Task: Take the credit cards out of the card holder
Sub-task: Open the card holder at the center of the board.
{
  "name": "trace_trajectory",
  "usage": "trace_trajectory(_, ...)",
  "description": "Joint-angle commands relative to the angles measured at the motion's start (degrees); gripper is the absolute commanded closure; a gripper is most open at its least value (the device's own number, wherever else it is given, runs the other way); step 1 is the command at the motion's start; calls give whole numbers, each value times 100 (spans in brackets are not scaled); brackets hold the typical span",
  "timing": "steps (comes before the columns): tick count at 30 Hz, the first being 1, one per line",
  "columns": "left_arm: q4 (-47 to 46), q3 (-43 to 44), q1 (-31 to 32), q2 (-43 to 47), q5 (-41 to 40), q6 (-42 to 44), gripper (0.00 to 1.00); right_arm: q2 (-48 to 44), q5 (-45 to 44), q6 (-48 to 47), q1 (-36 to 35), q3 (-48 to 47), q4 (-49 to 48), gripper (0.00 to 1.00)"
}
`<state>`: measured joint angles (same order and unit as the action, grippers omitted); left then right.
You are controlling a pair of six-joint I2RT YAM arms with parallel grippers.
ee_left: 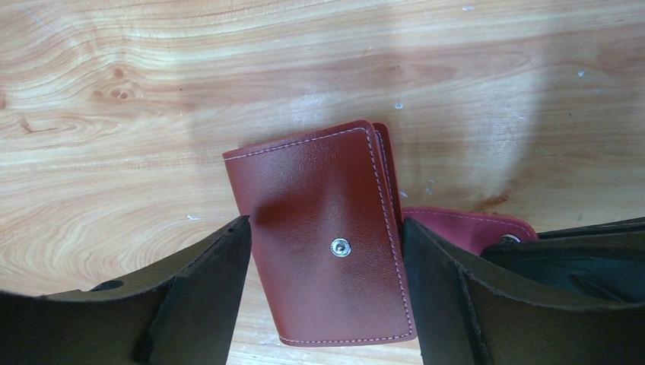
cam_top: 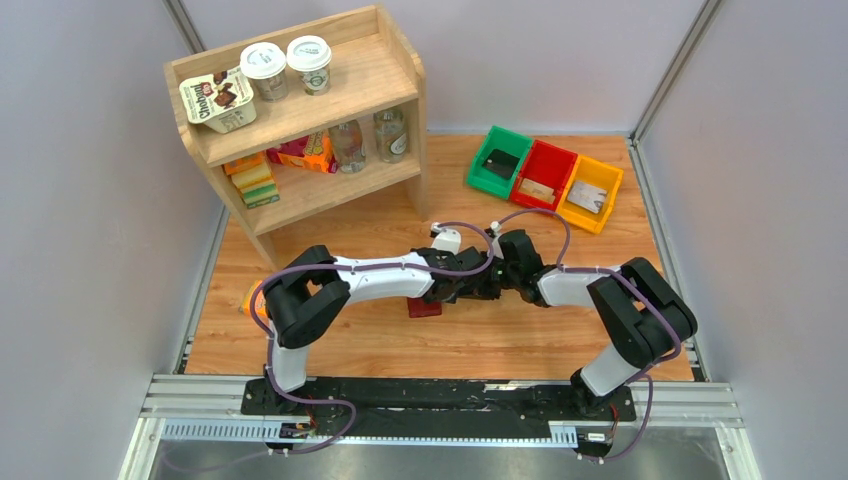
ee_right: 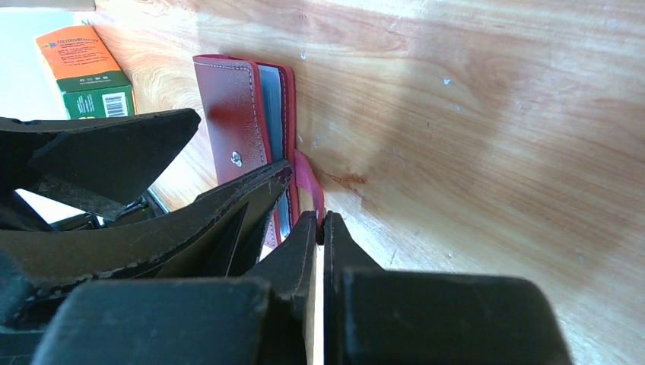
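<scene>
The card holder [ee_left: 319, 228] is laid flat and closed on the table [ee_left: 152, 91], in front of the wooden shelf [cam_top: 300, 110], toward the shelf's right end and on its side nearer the arm bases; in the overhead view it is mostly covered by the two wrists. The left gripper [ee_left: 327, 228] is held with its jaws well apart, one finger on either side of the holder, and neither is seen to touch it; the right gripper [ee_right: 321, 220] is pinched tight on the snap tab [ee_right: 306, 176], which is undone and lies off the bare stud [ee_left: 341, 247].

The risks are judged as follows. If the tab is pulled while the holder is not pinned, the whole holder may be dragged or lifted instead of being opened; the tab is thin and is held by the fingertips only, so it may be slipped out of the pinch; if the left jaws are closed across both covers, the holder would be clamped shut and the sleeves squeezed. Whether credit cards are inside cannot be told; only blue-grey sleeve edges [ee_right: 270, 114] are seen.

The long axis is laid along the left gripper's reach, between its fingers, slightly skewed; the stud face is turned up; the opening edge is pointed toward the right gripper, and the spine away from it.
</scene>
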<state>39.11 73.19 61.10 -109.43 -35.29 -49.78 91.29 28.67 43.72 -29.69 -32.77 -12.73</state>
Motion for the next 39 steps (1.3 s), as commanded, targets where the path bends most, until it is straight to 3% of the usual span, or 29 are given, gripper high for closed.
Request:
trace_trajectory(1, 149, -102, 16, 141, -215, -49, 21, -199, -115, -31, -1, 25, -45, 100)
trace_trajectory(9, -35, -533, 16, 931, -250, -58, 32, -129, -159, -118, 7, -36, 104, 100)
trace_trajectory(19, -176, -973, -54, 1476, -92, -155, 36, -85, -239, -171, 25, -97, 262, 100)
trace_trajectory(24, -343, -1500, -195, 1924, -40, -295, 49, -137, -309, -215, 42, -115, 368, 100)
trace_trajectory(36, -1572, -3081, -616, 2926, 628, -813, 66, -348, -581, -496, 78, -291, 938, 100)
trace_trajectory(39, -1924, -3529, -749, 3120, 909, -937, 76, -541, -730, -610, 78, -370, 1219, 99)
